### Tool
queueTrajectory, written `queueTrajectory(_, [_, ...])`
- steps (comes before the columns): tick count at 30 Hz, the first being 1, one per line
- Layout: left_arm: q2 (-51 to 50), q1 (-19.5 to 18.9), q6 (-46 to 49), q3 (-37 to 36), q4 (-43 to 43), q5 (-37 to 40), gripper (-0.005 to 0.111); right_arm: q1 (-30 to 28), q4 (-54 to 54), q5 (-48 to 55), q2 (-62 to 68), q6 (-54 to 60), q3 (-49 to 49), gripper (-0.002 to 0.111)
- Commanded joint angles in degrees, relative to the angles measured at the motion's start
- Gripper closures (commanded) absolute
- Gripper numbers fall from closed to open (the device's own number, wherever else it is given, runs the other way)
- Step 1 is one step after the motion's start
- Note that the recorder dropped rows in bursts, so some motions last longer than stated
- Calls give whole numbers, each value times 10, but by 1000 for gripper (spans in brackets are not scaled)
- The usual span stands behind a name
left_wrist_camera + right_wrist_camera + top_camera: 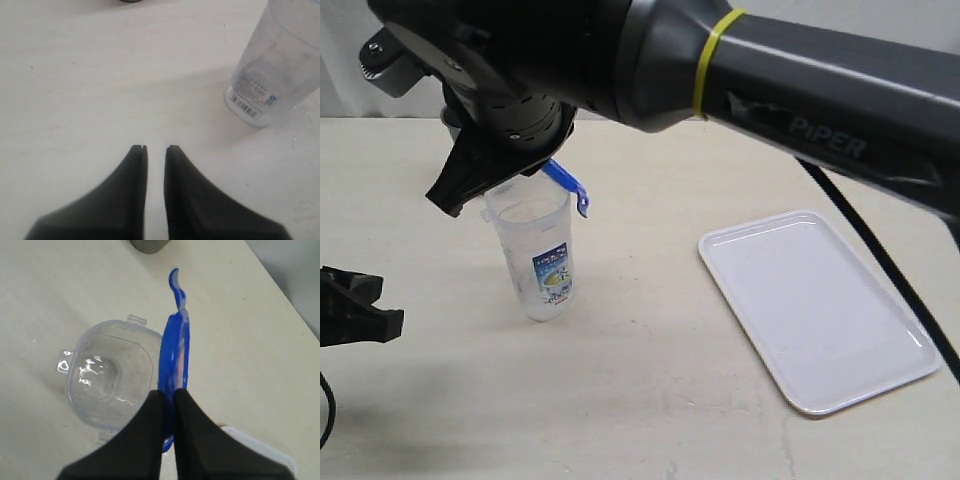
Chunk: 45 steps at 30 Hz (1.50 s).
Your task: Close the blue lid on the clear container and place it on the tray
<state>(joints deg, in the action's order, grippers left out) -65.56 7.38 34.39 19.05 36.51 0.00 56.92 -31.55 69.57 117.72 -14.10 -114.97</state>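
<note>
The clear container (537, 262) stands upright and uncovered on the table, left of centre, its printed label facing the camera. Down its mouth the right wrist view sees an empty clear container (110, 377). My right gripper (169, 392) reaches across from the right and is shut on the blue lid (175, 347), holding it on edge right beside the container's rim. One blue flap (570, 187) sticks out over the rim. The tray (815, 310) lies empty to the right. My left gripper (156, 148) hovers low at the left, its jaws nearly together and nothing between them; the container (272, 75) stands off to one side of it.
A grey steel cup (149, 245) stands on the table beyond the container. The right arm's dark body (720, 70) spans the top of the exterior view, and its black cable (880, 260) hangs past the tray's far edge. A white tray corner (260, 447) shows beside the right fingers.
</note>
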Motion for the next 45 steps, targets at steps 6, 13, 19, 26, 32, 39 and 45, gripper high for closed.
queueTrajectory(6, [3, -1, -4, -3, 3, 4, 94, -31, -8, 4, -6, -3, -2, 104])
queueTrajectory(13, [3, -1, -4, -3, 2, 5, 94, -51, -19, 4, -6, -1, -2, 104])
queueTrajectory(19, [3, -1, -4, -3, 2, 5, 94, -56, -27, 4, -16, -1, -2, 104])
queueTrajectory(26, [3, 0, -4, -3, 2, 5, 94, -33, -17, 4, -61, -2, -2, 104])
queueTrajectory(32, [8, 0, -2, -10, 2, -24, 101, -3, -25, 4, -66, -1, -2, 104])
queueTrajectory(39, [80, 0, -7, -39, 1, -62, 107, -13, -41, 4, -67, -1, 0, 104])
queueTrajectory(45, [168, 5, -54, -87, -10, -149, 107, -16, -130, 4, -67, -21, 0, 104])
